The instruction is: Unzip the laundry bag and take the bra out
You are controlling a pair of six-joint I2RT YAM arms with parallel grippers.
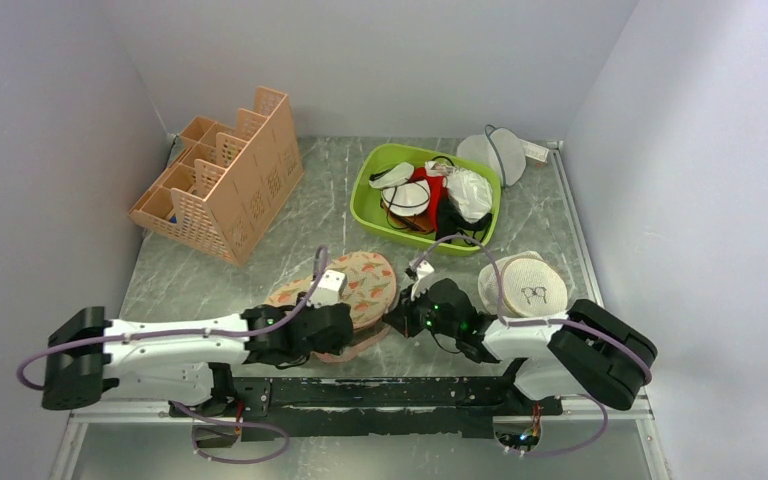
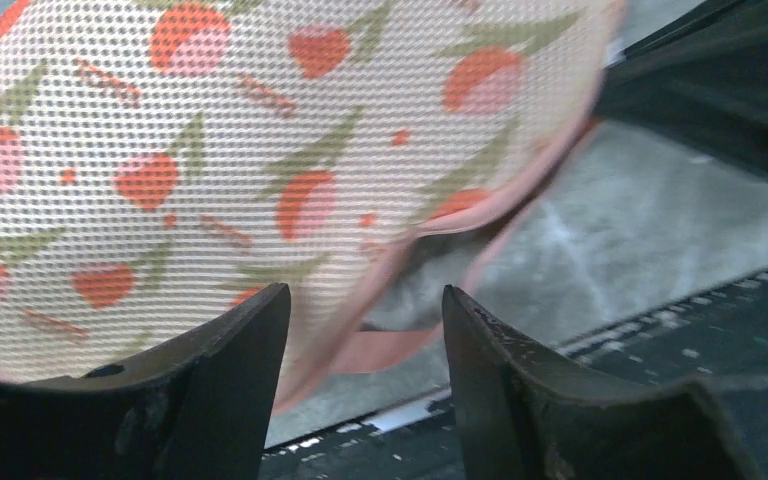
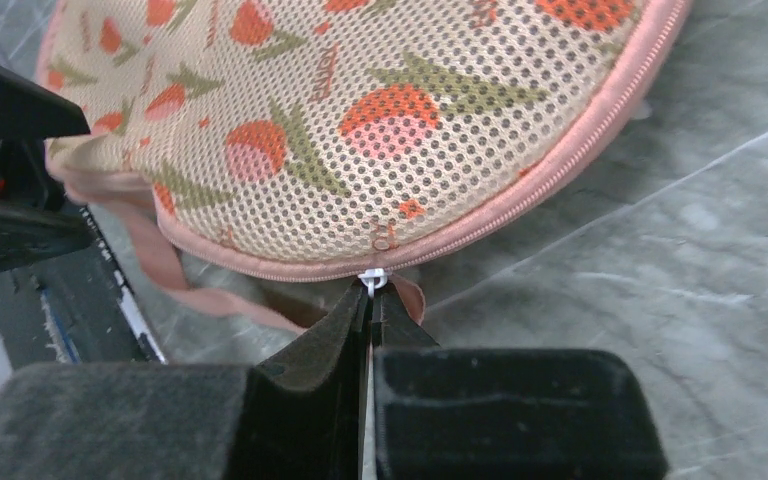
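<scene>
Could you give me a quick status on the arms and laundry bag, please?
Left gripper open, astride pink loop of laundry bag. Right gripper shut on zip pull. Zip closed where visible. Nothing seen blocking.

count — 2 arms (image 1: pixel 165 345) | 1 laundry bag (image 1: pixel 365 275) | 2 mesh pouches (image 1: pixel 530 285)

Grey marble table (image 1: pixel 330 200): laundry bag (image 1: pixel 365 280), peach organiser (image 1: pixel 225 185), green bin (image 1: pixel 362 192), mesh disc (image 1: pixel 532 285).

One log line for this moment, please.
beige peanut-shaped mesh laundry bag, red-and-green print: flat on table | right gripper: shut on white zipper pull | left gripper: open at pink edge trim
</scene>
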